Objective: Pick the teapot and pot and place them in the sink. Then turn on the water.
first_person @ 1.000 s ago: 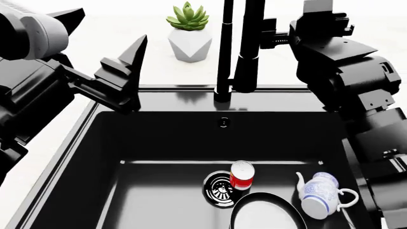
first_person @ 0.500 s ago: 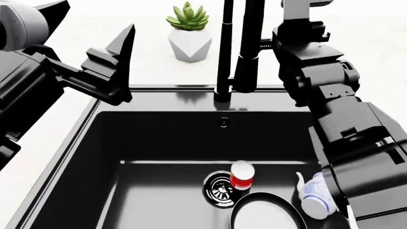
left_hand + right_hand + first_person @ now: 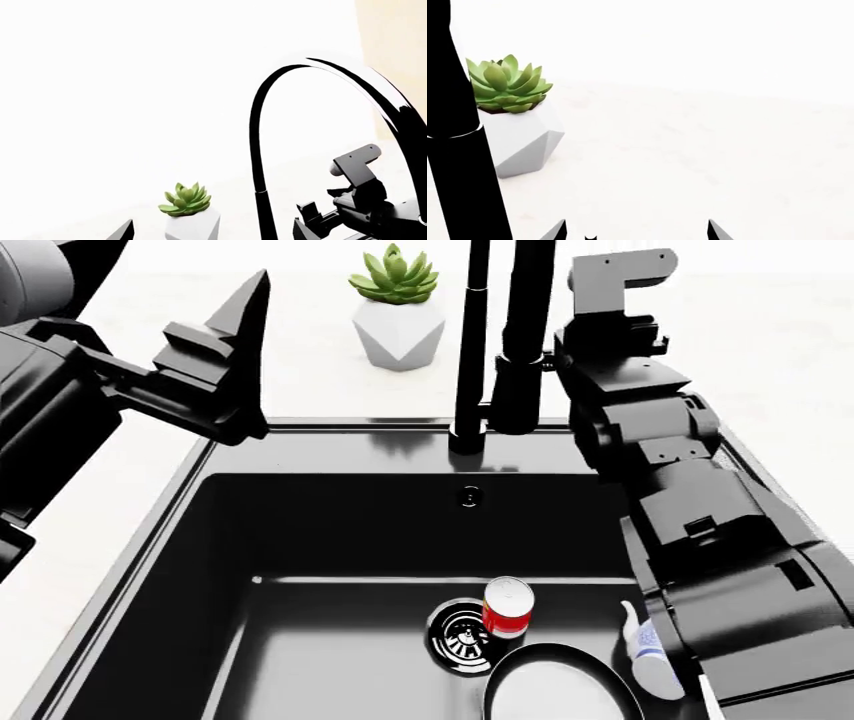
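Teapot [image 3: 650,658] and frying pan [image 3: 561,687] already lie in sink [image 3: 214,570] near drain; no water stream yet. Right gripper [image 3: 635,231] beside faucet [image 3: 501,340], jaws apart, empty; left gripper [image 3: 210,231] likewise

One teapot [image 3: 647,655], one pot [image 3: 554,688], one can [image 3: 507,607], one planter [image 3: 399,332], one sink [image 3: 214,540], one faucet [image 3: 470,350], two arms.

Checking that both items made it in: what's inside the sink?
In the sink: the pot, the teapot half covered by the right arm, a red can by the drain. No water runs.
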`<state>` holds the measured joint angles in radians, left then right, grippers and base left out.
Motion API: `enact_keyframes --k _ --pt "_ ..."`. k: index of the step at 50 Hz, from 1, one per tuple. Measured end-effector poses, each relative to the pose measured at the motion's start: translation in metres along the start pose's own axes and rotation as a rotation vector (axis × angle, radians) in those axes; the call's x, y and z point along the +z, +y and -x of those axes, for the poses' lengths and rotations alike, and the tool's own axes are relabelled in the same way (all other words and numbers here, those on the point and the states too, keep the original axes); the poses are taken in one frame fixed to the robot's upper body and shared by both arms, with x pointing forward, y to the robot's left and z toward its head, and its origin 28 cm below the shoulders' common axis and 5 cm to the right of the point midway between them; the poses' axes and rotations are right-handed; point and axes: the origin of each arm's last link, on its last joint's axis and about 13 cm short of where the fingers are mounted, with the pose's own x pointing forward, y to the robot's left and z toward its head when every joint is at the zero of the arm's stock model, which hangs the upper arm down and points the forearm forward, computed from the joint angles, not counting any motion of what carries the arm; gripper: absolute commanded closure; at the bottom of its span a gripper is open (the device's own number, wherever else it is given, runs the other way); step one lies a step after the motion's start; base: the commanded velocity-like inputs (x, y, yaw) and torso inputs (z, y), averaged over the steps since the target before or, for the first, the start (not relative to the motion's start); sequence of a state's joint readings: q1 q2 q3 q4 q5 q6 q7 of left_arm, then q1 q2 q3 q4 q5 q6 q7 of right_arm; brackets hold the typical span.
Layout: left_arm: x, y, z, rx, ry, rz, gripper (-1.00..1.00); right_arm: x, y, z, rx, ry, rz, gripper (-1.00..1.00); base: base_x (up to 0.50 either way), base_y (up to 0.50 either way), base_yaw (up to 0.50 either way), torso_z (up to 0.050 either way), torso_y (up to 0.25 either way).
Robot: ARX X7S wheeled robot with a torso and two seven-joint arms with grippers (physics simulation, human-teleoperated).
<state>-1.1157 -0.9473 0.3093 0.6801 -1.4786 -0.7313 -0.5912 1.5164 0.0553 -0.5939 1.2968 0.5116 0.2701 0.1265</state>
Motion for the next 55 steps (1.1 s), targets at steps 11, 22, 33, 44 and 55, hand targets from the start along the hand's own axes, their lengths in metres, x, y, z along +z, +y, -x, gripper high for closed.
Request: enact_keyframes --k 11,22,33,44,55 --pt "0.000 0.000 0.000 0.000 -0.006 0.001 -1.00 -0.011 0.004 0.000 0.007 0.024 0.003 -1.00 0.00 0.00 0.00 0.000 0.000" --pt "-0.001 0.001 0.000 0.001 -0.006 0.004 -1.00 -0.018 0.006 0.000 0.010 0.042 0.006 -1.00 0.00 0.00 0.00 0.000 0.000" --pt "-0.002 0.002 0.000 0.007 -0.008 0.011 -1.00 -0.015 0.005 0.000 0.007 0.028 -0.001 -1.00 0.00 0.00 0.00 0.000 0.000" --pt "-0.001 0.002 0.000 0.008 -0.012 0.013 -1.00 -0.007 0.004 -0.001 0.006 0.003 -0.006 -1.00 0.00 0.00 0.00 0.000 0.000" --pt "0.000 0.002 0.000 0.010 -0.016 0.014 -1.00 -0.001 0.003 -0.001 0.007 -0.013 -0.005 -1.00 0.00 0.00 0.00 0.000 0.000"
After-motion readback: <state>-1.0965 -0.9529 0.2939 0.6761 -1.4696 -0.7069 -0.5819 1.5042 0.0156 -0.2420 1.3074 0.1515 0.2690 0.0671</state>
